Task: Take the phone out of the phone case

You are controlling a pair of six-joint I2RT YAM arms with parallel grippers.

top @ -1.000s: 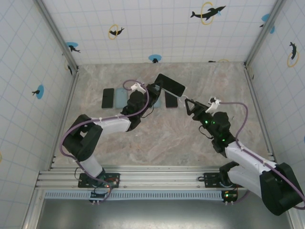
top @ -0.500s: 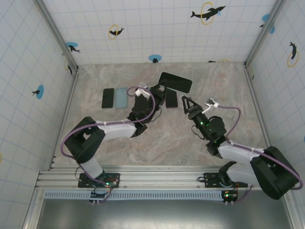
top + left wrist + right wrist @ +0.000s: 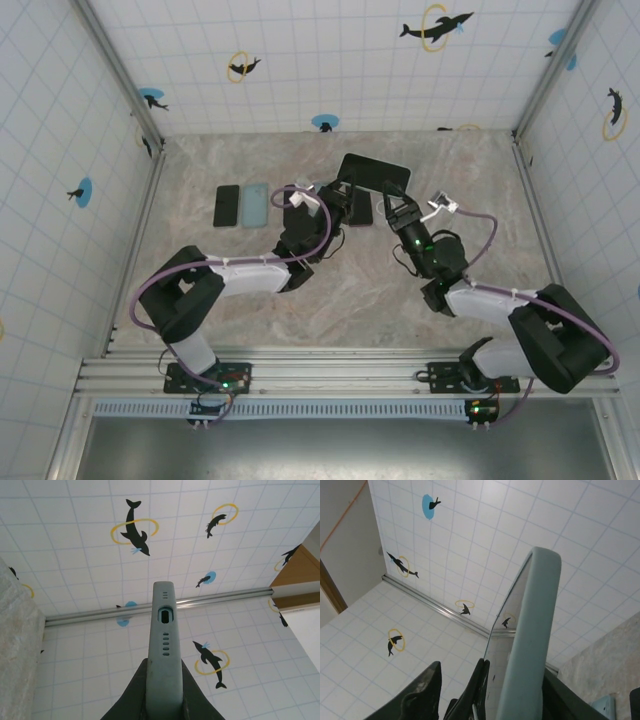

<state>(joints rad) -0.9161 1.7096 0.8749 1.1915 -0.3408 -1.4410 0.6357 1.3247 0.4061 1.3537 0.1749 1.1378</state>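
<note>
Top external view: right gripper reaches the phone held up by the left

The left gripper (image 3: pixel 333 190) is clenched on one end of the phone case (image 3: pixel 352 166) and holds it raised above the table (image 3: pixel 250 290). The phone (image 3: pixel 377 174) is inside the case, with its dark screen facing up and stretching away to that gripper's right. In the left wrist view the pale green case stands edge-on between the two fingers (image 3: pixel 192 697), port slot showing.

A second ago the right gripper (image 3: pixel 397 204) hung well apart from the phone with its jaws wide. It has since swung in, and the left arm has carried the phone toward it, so the far end of the phone now sits at the right gripper's tips. Its jaws are narrowing. The right wrist view shows the case rim and screen rising between its fingers, but I cannot tell whether they have clamped yet.

This looks like the start of the two-handed pull, with one arm bracing and the other set to pry phone from case. The phone is still fully seated

Behind the left gripper, three other handsets (image 3: pixel 227 205) lie flat on the table
</note>
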